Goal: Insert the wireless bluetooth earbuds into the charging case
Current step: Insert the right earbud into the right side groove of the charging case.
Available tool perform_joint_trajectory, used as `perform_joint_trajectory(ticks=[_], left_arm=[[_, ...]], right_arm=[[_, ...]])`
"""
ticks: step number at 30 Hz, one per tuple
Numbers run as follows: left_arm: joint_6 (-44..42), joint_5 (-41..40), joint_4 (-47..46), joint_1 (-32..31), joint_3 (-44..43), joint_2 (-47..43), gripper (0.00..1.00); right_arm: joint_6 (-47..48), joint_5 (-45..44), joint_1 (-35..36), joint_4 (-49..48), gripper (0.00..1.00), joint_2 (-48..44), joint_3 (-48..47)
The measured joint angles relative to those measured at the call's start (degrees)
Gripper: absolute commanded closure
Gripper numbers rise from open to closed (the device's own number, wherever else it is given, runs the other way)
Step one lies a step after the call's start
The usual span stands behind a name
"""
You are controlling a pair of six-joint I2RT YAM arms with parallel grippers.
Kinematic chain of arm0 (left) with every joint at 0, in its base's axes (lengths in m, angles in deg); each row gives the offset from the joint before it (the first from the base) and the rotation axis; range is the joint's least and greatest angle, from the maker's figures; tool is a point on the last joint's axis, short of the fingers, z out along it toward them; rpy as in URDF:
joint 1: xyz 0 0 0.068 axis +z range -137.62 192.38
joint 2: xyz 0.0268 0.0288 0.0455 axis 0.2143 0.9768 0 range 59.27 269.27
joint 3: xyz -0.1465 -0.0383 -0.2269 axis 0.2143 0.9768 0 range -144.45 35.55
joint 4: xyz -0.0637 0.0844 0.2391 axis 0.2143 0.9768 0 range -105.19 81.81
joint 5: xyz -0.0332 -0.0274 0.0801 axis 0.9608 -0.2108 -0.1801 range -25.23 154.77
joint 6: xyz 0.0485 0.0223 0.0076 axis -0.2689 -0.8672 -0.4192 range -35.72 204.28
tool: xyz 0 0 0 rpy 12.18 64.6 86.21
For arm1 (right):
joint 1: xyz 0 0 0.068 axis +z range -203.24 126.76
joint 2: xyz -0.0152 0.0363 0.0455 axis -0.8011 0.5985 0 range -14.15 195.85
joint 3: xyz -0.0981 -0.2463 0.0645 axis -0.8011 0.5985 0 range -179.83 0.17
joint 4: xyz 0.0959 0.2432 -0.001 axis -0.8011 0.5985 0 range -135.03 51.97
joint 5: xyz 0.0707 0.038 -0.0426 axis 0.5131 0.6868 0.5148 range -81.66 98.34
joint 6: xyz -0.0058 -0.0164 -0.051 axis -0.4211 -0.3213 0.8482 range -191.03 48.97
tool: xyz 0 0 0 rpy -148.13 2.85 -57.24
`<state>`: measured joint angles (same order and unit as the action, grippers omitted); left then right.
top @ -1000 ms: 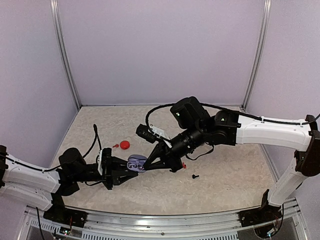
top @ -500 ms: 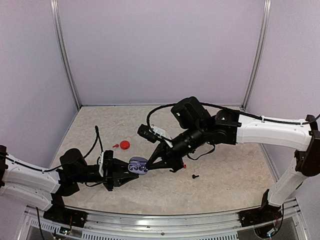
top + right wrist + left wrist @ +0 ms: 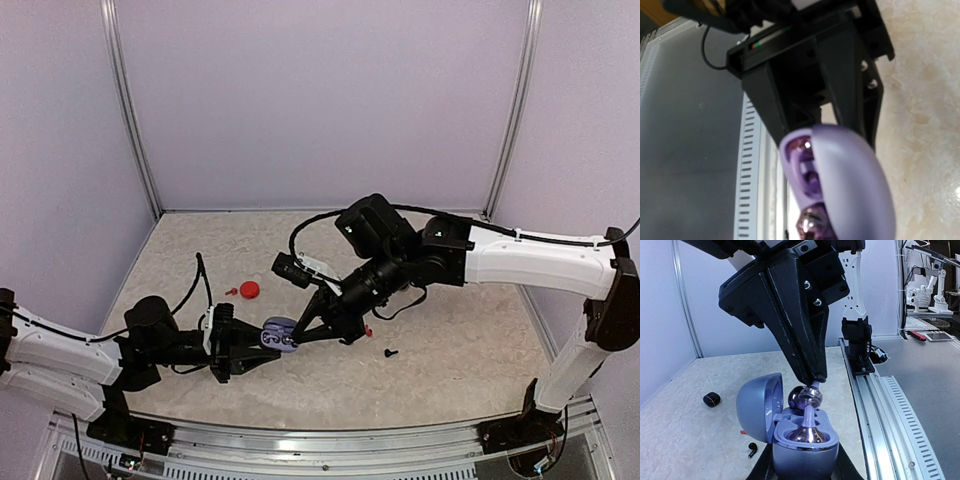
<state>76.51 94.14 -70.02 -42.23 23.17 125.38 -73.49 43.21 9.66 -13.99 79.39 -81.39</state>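
Now seating: right tool (image 3: pixel 815 381) pinches earbud (image 3: pixel 805 399) over open case (image 3: pixel 805 452) gripped by left tool (image 3: pixel 262 343); next, lower straight in, release

Soft, even light falls from above in your top view, leaving only faint shadows on the bench (image 3: pixel 450 380). Your right wrist view is blurred, the charging case (image 3: pixel 855 190) too close to focus. Your left wrist view is sharp, with small glints on the earbud (image 3: pixel 804 398).
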Motion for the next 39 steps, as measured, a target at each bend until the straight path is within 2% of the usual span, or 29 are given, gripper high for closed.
perform_joint_trajectory(ticks=[39], left_arm=[[-1.6,-1.6,3.6,-0.3,-0.3,0.4,1.00]], right_arm=[[-0.9,-1.9,-0.8,4.8,1.00,3.1,-2.3]])
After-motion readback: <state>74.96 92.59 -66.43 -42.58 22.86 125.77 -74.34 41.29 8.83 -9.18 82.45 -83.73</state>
